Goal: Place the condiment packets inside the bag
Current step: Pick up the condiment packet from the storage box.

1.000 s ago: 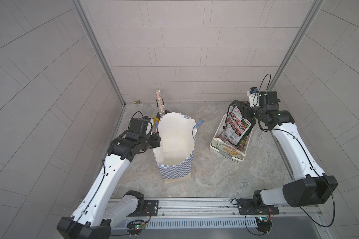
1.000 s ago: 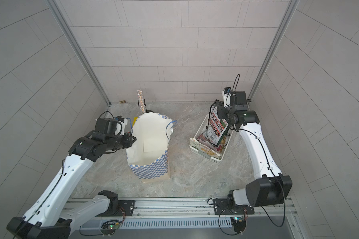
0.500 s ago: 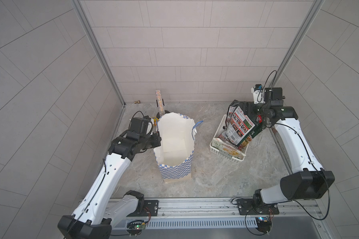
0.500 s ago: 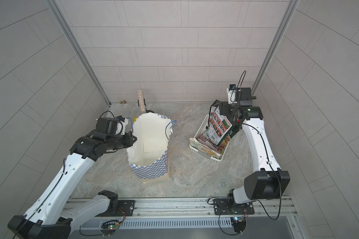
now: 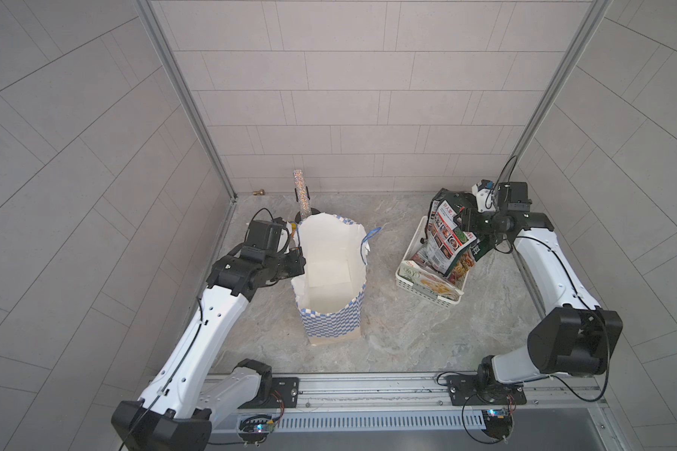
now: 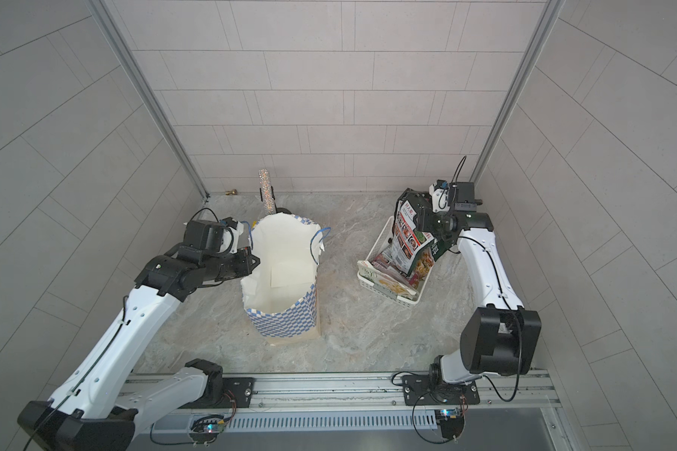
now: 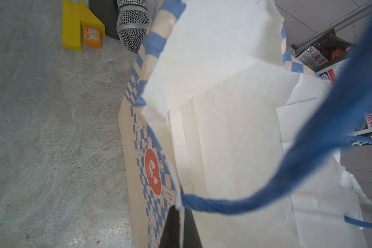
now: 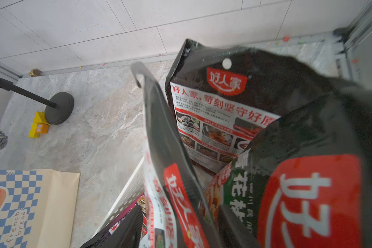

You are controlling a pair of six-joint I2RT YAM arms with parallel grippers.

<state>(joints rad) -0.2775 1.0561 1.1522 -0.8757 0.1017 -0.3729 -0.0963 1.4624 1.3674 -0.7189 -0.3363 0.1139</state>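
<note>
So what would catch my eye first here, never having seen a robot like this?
The tall blue-and-white checked paper bag in the middle, mouth wide open, its rim pinched in the left arm's jaws. Then the glossy black-and-red condiment packets sticking up from a white basket at the end of the right arm. Behind the bag stands a glittery microphone.

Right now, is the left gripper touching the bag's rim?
Touching. The left wrist view shows the left gripper shut on the bag, its jaws pinching the paper rim between them.
</note>
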